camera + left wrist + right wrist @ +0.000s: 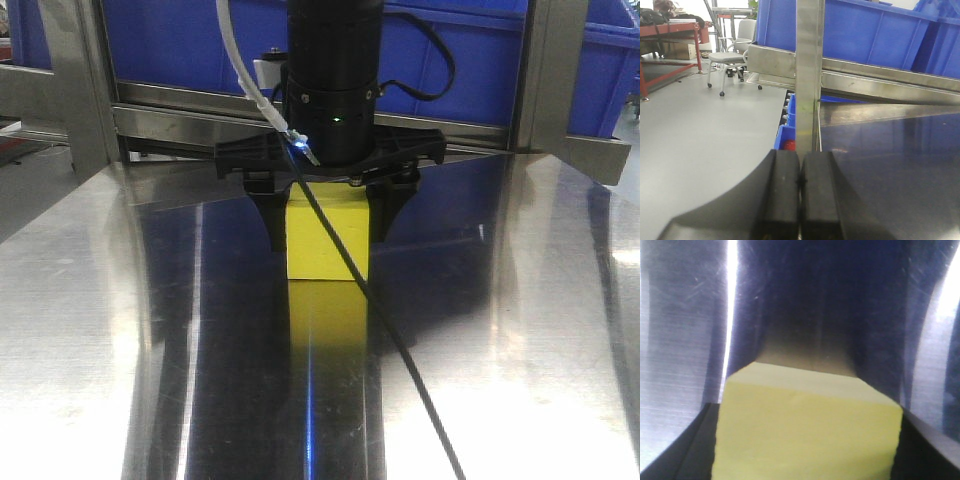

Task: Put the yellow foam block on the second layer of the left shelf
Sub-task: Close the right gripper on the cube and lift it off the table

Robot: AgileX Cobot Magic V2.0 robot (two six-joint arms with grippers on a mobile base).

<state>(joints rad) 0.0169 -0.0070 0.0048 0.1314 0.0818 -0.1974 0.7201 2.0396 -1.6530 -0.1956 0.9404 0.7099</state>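
Note:
The yellow foam block (pixel 327 240) stands on a shiny steel shelf surface (pixel 500 350), with its reflection just below it. My right gripper (pixel 328 240) comes down over the block from above, one black finger against each side, shut on it. In the right wrist view the yellow foam block (pixel 807 435) fills the space between the two fingers of the right gripper (pixel 807 412). My left gripper (pixel 800 185) is shut with nothing in it, pads pressed together, beside the shelf's steel upright (pixel 810 75).
Blue plastic bins (pixel 200 40) sit behind a steel rail at the back of the shelf. Steel posts (pixel 80 80) stand at both sides. A black cable (pixel 390 340) hangs in front of the block. An office chair (pixel 732 55) and a red table (pixel 670 35) stand on the floor to the left.

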